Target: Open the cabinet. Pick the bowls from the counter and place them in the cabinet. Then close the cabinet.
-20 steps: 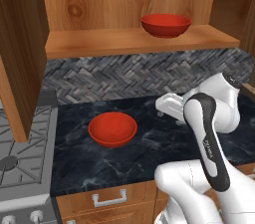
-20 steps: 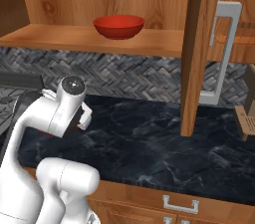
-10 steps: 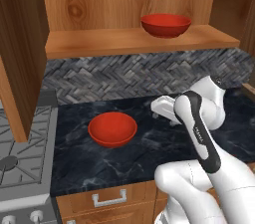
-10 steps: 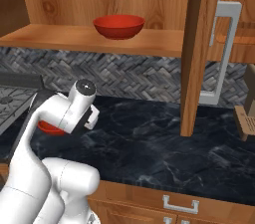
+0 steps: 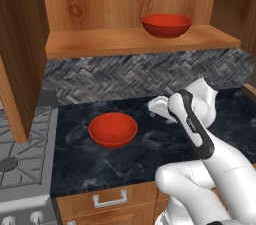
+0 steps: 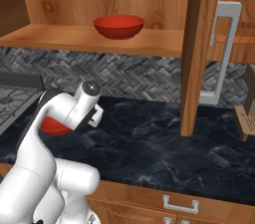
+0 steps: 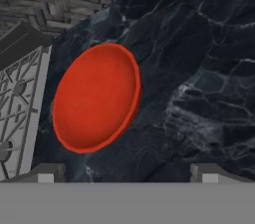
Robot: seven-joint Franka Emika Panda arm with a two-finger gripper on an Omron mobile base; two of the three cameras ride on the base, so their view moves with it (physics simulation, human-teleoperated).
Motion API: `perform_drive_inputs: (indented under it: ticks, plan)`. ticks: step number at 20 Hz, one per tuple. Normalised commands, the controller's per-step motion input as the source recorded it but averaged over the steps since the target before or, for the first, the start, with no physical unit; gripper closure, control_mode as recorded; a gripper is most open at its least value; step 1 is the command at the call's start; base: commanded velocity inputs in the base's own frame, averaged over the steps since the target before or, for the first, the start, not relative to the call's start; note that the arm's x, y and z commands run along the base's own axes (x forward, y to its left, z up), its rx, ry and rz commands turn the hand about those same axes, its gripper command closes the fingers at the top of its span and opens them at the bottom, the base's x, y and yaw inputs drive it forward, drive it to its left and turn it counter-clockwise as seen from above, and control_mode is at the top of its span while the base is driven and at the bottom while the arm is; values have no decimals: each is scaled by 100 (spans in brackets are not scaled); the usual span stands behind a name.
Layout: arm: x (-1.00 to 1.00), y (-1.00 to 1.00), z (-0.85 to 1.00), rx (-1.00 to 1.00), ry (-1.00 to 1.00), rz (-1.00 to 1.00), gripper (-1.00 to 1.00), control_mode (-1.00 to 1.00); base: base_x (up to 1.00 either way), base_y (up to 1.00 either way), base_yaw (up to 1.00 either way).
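Observation:
The cabinet (image 5: 125, 41) stands open, and one red bowl (image 5: 166, 25) (image 6: 119, 26) rests on its wooden shelf. The other bowl (image 5: 113, 129) (image 7: 96, 97) sits on the dark marbled counter (image 5: 150, 154) near the stove; in the right base view this bowl (image 6: 52, 127) is partly hidden behind my arm. My gripper (image 7: 128, 174) (image 5: 156, 108) hangs open above the counter, just right of that bowl, apart from it, with nothing between its fingers. The cabinet's right door (image 6: 196, 49) is seen edge-on with its silver handle (image 6: 224, 54).
A grey gas stove (image 5: 20, 154) (image 7: 20, 83) borders the counter on the left. The open left door (image 5: 20, 54) hangs over the stove's edge. A herringbone backsplash (image 5: 125, 76) runs behind. Drawers (image 5: 107, 200) sit below. A wooden object (image 6: 246, 118) stands at the far right.
My arm has swung left and lower over the counter, bringing the open gripper closer to the bowl there. Both bowls stay where they were.

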Motion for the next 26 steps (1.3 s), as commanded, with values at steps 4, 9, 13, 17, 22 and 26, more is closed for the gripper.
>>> perform_drive_inputs:
  ticks: [4,9,13,17,22,26]
  plan:
    - [21,0,-24,0,-2,1,-100,-100,0,0,0]
    - [16,8,-23,0,-2,1,-100,-100,0,0,0]
    - [26,32,-20,0,0,0,-100,-100,0,0,0]
    - [32,48,-17,0,0,0,-100,-100,0,0,0]
    - [9,3,-30,0,2,0,-100,-100,0,0,0]
    - [1,-11,-21,0,2,0,-100,-100,0,0,0]
